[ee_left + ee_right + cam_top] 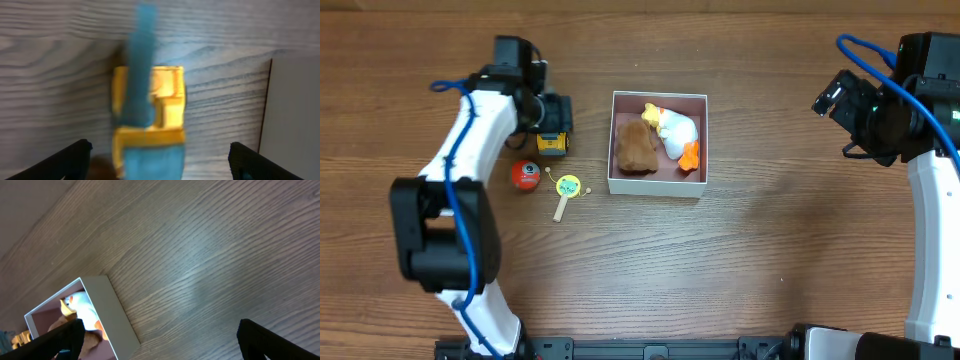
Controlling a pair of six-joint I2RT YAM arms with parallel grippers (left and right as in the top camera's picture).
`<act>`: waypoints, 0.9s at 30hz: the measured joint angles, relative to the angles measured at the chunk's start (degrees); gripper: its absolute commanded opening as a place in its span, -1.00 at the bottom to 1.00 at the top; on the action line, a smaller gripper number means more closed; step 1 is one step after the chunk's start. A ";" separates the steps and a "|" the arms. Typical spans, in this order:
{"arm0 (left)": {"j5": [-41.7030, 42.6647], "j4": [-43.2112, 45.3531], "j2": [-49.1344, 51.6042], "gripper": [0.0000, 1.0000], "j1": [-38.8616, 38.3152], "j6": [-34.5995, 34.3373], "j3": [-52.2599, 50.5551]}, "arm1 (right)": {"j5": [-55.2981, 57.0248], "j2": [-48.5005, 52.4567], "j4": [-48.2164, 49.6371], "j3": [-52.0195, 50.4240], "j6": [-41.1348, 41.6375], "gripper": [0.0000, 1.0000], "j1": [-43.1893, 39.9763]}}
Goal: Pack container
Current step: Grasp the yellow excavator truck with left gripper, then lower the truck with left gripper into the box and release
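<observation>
Left gripper (160,162) near white-walled, pink-lined container (656,186)

Box (657,186): white walls, pink inside. Plush toy (636,147): brown; duck (678,130): white, yellow, orange. Toy truck (169,111): yellow with blue; ball (526,175): red.

This looks like a robotics lab or test station rather than a home. Two white-and-black robot arms, the left arm (470,130) and the right arm (928,230), stand at a wood-grain bench (770,250). A bare blue cable (848,39) loops from the right one, and a black frame (650,348) runs along the near edge. The only goods on the bench are a small white container (657,186) and a few toys, among them a red ball (526,176). The room around the bench lies outside every view.
</observation>
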 measured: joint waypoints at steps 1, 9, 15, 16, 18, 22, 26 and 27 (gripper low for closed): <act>-0.22 0.52 0.96 0.73 -0.68 -0.02 0.00 | 0.00 0.00 -0.02 0.00 -0.07 1.00 0.00; -4.09 1.84 5.64 0.29 -2.29 -0.20 0.37 | 0.02 0.00 -0.46 0.00 -0.28 1.00 0.00; -5.33 1.81 6.21 -0.24 -2.32 -0.13 0.59 | 0.00 0.00 -1.22 0.00 -0.28 1.00 0.00; -5.35 1.86 6.21 -0.28 -2.29 -0.35 0.70 | 0.00 0.00 -1.29 0.00 -0.26 1.00 0.00; -5.38 1.60 6.21 -0.38 -2.29 -0.39 0.76 | 0.00 0.00 -1.42 -0.02 -0.28 1.00 0.00; -5.38 -5.66 6.36 -0.48 -2.29 -0.35 5.03 | 0.00 0.00 -1.68 -0.02 -0.28 1.00 0.00; -5.40 -16.15 6.38 -0.63 -2.58 0.74 18.51 | -0.02 0.00 -1.75 -0.07 -0.48 1.00 0.00; -5.38 -18.45 6.38 -0.69 -2.84 1.53 22.05 | -0.02 0.00 -1.81 -0.07 -0.70 1.00 0.00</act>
